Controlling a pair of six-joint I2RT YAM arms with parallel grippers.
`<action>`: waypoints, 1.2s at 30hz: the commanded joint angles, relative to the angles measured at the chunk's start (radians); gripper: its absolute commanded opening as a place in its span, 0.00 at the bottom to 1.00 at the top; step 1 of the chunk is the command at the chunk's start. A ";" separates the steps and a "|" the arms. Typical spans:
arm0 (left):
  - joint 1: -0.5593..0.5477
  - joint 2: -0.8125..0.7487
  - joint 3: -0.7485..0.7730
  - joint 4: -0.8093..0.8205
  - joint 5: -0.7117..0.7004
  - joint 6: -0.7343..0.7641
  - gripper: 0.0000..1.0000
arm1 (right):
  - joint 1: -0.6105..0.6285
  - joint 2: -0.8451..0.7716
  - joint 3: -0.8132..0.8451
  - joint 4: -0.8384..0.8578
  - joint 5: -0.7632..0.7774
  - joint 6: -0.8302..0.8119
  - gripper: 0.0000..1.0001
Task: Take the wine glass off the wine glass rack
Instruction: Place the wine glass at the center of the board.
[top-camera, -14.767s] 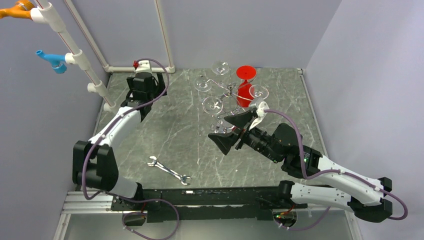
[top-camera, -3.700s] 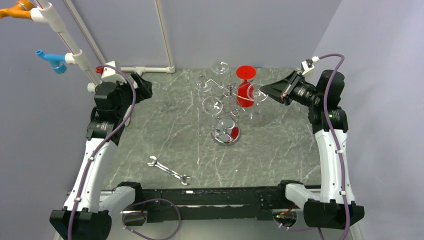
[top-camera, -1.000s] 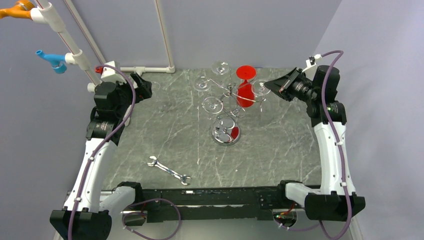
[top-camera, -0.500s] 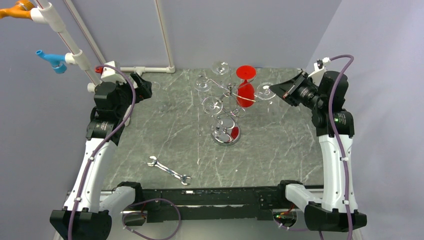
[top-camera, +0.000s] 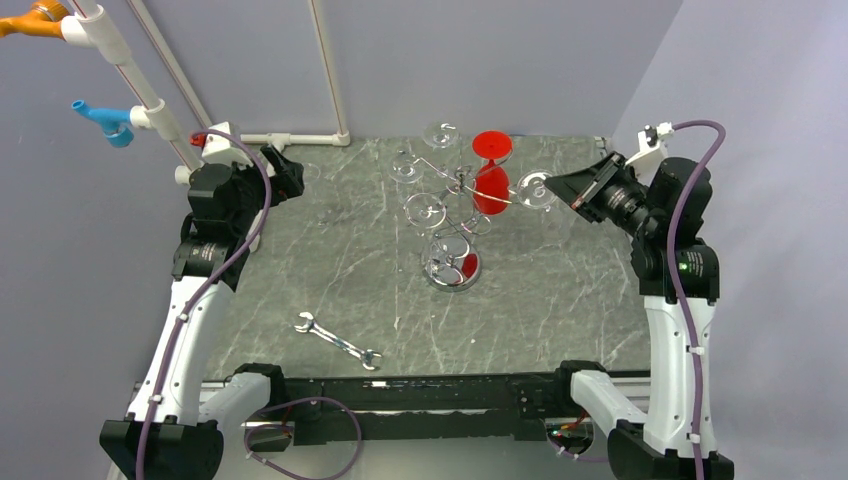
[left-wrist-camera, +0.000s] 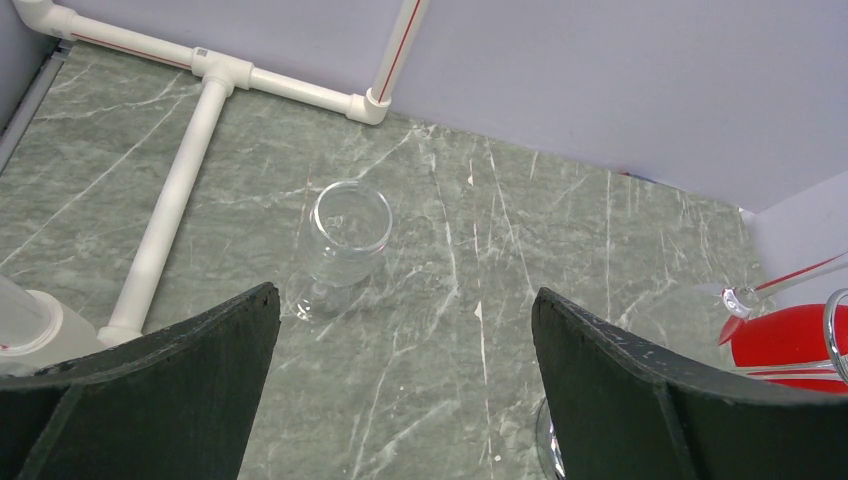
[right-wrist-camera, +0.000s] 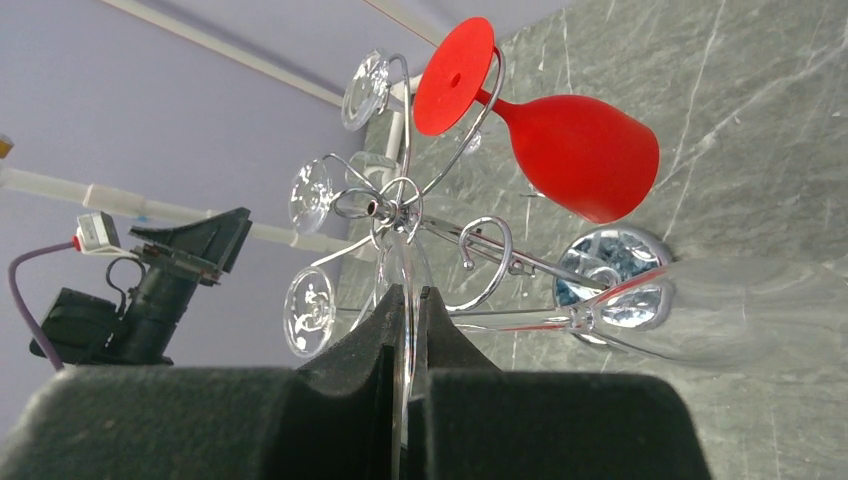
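Now the right gripper (top-camera: 572, 190), jaws clamped on the wine glass (top-camera: 535, 188), has drawn it toward 3 o'clock to the rack (top-camera: 452, 268) arm's tip; removal looks nearly done. At 10 o'clock, left gripper (left-wrist-camera: 405, 300) jaws stand apart.

There were five clear wine glasses (left-wrist-camera: 345, 240) and one red wine glass (top-camera: 489, 187). The worktop bore one wine glass rack (top-camera: 440, 268) and one wrench (top-camera: 338, 341).

Wrench (top-camera: 338, 341) before rack (top-camera: 453, 268) — glass (top-camera: 537, 189) apparently right
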 joint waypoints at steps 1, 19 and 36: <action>0.004 0.005 0.039 0.034 0.003 -0.012 0.98 | -0.003 -0.013 0.043 -0.012 -0.001 -0.038 0.00; 0.004 0.008 0.040 0.035 0.001 -0.011 0.98 | 0.002 -0.021 0.000 -0.032 -0.206 -0.043 0.00; 0.003 0.023 0.061 0.035 0.084 -0.002 0.98 | 0.086 -0.058 -0.100 0.084 -0.395 0.037 0.00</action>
